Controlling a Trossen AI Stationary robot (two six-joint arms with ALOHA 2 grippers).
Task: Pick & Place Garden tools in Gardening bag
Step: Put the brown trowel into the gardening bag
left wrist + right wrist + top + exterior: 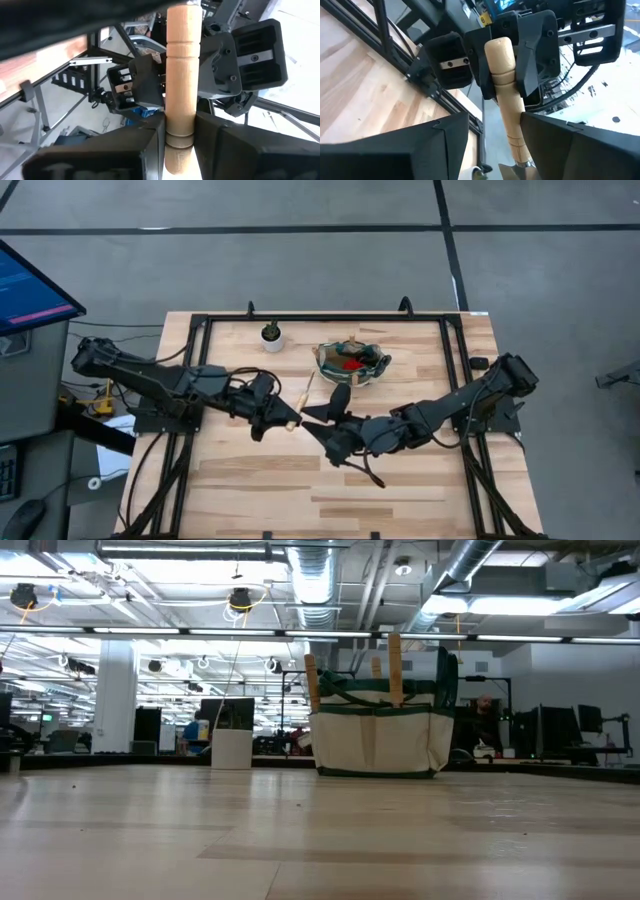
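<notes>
Two black, cable-draped jointed arms

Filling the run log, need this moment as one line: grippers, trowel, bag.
left gripper: shut on trowel handle | right gripper: open around handle, mid-handover | gardening bag: table rear, handles already in it

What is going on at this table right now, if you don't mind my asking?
The left end effector is shut on a trowel's wooden handle above mid-table. The right end effector faces it, fingers open on either side of the same handle, as for a handover. The gardening bag behind already holds other trowels.
</notes>
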